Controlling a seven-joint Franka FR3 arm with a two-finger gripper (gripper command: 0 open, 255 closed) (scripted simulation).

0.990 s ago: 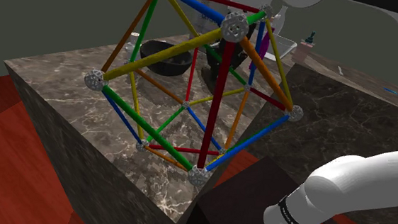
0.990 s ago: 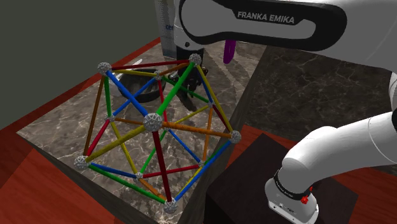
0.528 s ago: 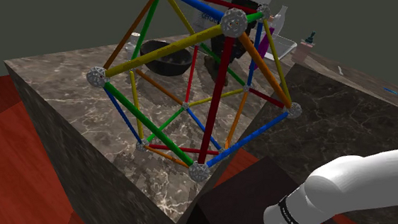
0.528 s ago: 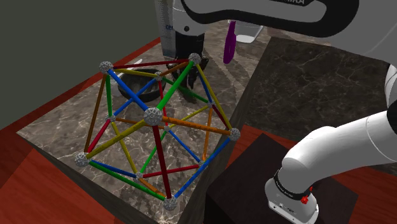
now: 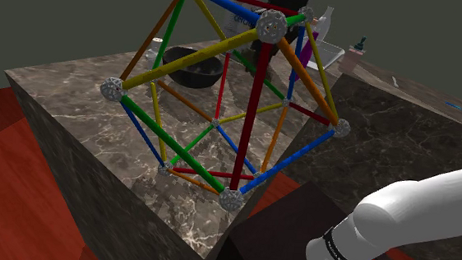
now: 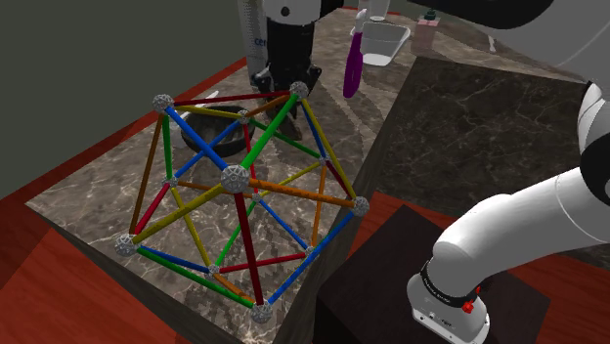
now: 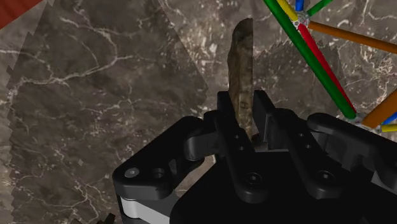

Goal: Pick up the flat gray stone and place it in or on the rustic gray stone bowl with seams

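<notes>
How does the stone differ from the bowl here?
The stone is a thin, brownish-grey slab; the bowl is round, hollow and darker. The stone is clasped edge-on in the hand; the bowl rests on the marble counter, seen through the coloured rod frame. Both are over that counter.

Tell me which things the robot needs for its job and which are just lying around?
For the job: the gripper, clasping the flat stone; the dark bowl on the marble counter.
Just lying about: the colourful rod-and-ball frame; the purple object; the white tray.
</notes>
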